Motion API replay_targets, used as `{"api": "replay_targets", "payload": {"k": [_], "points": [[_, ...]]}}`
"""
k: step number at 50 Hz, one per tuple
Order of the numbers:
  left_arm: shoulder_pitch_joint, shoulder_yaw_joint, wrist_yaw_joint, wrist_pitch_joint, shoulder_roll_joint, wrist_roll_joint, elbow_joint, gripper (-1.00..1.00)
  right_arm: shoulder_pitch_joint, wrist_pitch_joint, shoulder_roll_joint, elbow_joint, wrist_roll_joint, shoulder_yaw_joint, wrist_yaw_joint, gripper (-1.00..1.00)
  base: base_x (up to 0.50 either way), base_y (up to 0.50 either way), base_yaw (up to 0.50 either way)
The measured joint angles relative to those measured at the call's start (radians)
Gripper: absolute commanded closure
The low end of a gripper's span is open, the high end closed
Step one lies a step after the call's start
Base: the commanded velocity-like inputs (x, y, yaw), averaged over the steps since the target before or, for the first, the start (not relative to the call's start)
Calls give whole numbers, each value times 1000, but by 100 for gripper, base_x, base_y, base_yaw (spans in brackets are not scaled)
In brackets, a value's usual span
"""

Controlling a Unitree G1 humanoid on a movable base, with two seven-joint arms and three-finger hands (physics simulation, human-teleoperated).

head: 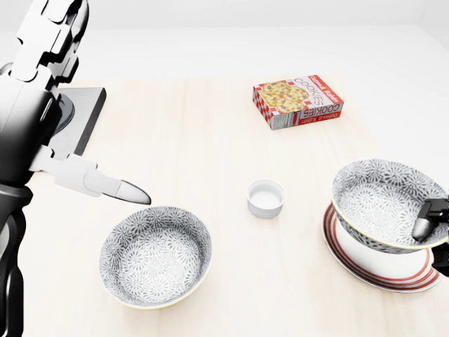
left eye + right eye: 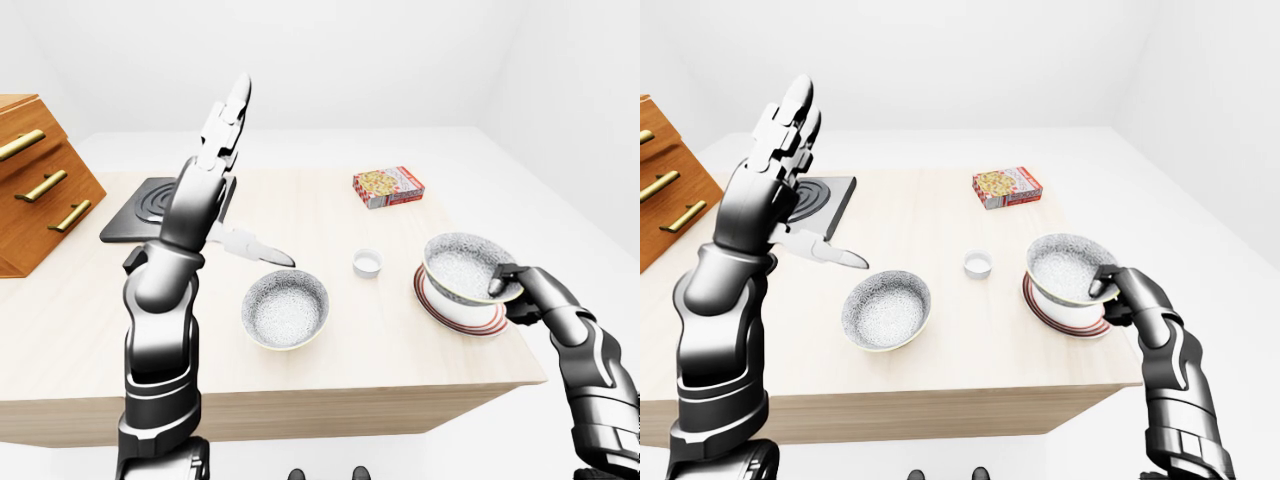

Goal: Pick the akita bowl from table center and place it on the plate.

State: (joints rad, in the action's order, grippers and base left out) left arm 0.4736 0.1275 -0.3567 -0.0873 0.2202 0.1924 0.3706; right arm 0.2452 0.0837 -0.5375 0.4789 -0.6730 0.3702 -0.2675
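Black right hand (image 2: 518, 291) pinches the akita bowl (image 1: 382, 196) rim (over the plate (image 1: 374, 264)).

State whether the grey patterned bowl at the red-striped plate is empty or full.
Empty: the grey patterned bowl shows bare patterned lining all over inside.

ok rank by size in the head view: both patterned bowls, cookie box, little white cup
1. The lower-left bowl and the bowl at the plate look about alike, so I won't rank them; the plate is partly hidden.
2. Cookie box.
3. White cup.
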Motion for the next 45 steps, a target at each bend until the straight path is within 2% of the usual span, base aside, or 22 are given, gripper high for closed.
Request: {"api": "replay_targets", "payload": {"k": [17,27,28,29,36,45], "points": [[-18,-7,-2,0,-12,3,6,-100,116,4,-36,307,-7,-101,144,100,0,0,0],[-23,-9,-3,0,-15,5,5,-100,146,4,-52,397,0,-134,185,100,0,0,0],[-23,-9,-3,0,-16,5,5,-100,147,4,-52,401,1,-136,187,13,0,0,0],[-23,-10,-3,0,-16,6,5,-100,147,4,-53,403,-8,-139,188,-100,0,0,0],[-24,-10,-4,0,-17,7,7,-100,146,4,-56,406,113,-133,185,-100,0,0,0],[-27,-10,-3,0,-18,7,10,-100,128,4,-54,375,189,-123,171,-100,0,0,0]]}}
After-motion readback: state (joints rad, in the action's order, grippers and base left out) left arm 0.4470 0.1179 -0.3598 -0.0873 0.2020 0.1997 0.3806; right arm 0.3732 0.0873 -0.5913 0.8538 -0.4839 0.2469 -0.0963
